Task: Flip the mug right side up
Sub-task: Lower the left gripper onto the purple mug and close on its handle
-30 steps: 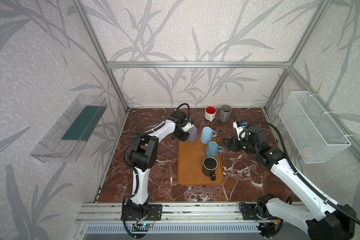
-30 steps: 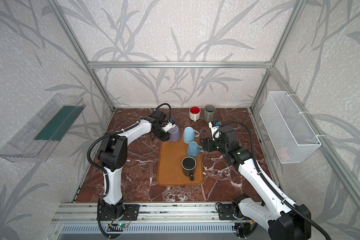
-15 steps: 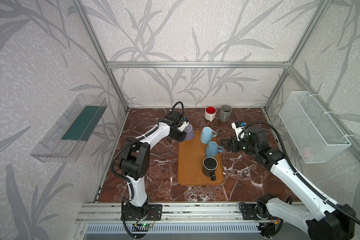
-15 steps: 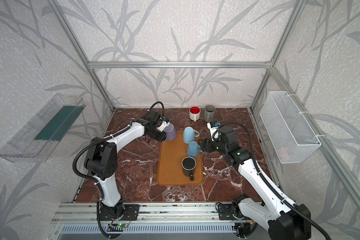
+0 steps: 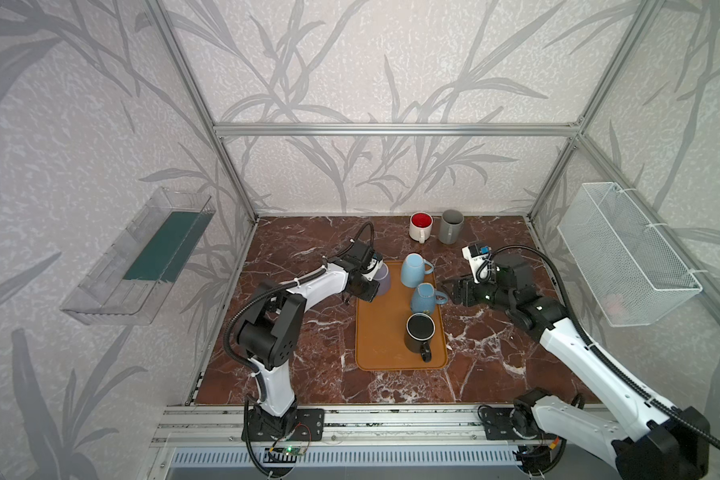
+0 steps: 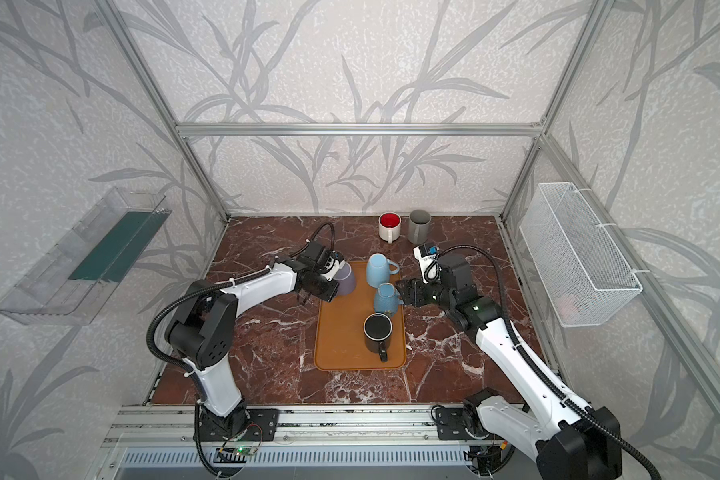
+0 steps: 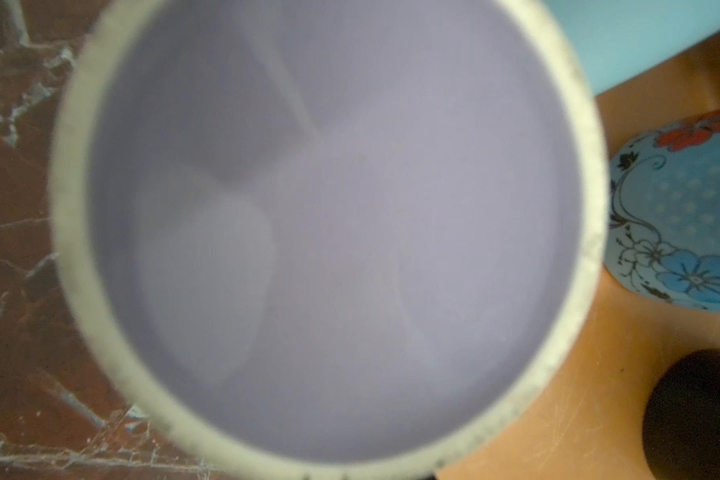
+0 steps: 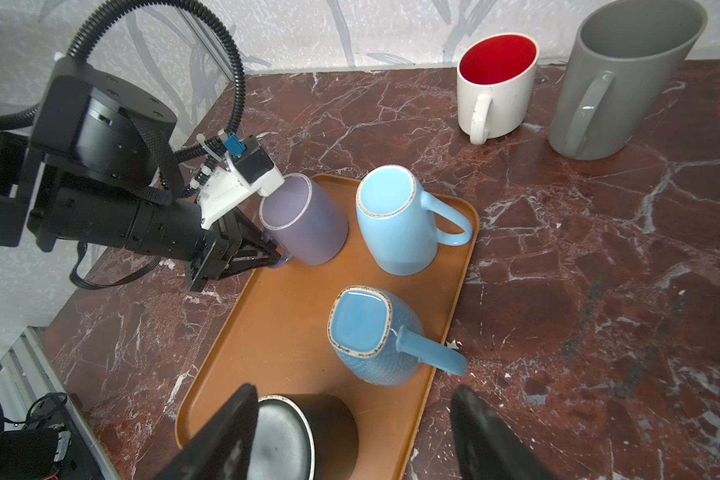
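The red-brown marble tabletop (image 5: 321, 365) carries an orange tray (image 5: 381, 345). At the tray's far left corner the lilac mug (image 8: 312, 226) sits tilted, its base turned up towards the left arm. The body is matte, with a pale speckled foot ring. The left gripper (image 8: 277, 255) pinches the mug's handle tight. The right gripper (image 5: 447, 291) stands wide and empty beside a patterned blue mug (image 5: 422, 298).

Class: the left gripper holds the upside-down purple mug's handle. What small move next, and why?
Probably let go of the purple mug, leaving it on the orange tray: the left gripper is shut on its handle, and the light blue mug stands close.
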Available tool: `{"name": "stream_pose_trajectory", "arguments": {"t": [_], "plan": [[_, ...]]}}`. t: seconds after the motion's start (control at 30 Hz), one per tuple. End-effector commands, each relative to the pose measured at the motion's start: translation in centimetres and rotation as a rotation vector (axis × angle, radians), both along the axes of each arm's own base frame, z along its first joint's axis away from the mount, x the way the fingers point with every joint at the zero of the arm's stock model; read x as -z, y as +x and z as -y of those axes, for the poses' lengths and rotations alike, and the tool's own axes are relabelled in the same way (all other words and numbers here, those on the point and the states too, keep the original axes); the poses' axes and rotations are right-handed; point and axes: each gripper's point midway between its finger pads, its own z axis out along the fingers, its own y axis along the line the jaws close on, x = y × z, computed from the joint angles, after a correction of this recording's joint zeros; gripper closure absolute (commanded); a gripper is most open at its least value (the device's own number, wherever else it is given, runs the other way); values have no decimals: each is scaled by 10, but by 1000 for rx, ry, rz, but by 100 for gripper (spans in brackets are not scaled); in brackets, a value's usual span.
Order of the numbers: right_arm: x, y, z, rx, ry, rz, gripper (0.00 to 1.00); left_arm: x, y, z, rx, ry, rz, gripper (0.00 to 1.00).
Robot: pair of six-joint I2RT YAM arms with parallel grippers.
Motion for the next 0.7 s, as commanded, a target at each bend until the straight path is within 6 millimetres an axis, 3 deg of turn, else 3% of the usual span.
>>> {"name": "stream_pose_trajectory", "arguments": {"t": [0.0,0.27,0.67], "plan": [[-3,-2,-1,-5,13,15,27,-18,4,3,-27,-10,66,93],[-3,-4,0,0,12,14,27,-20,2,-2,-72,16,69,76],[-2,-5,2,5,8,13,27,-29,2,-2,-71,12,76,75]]}}
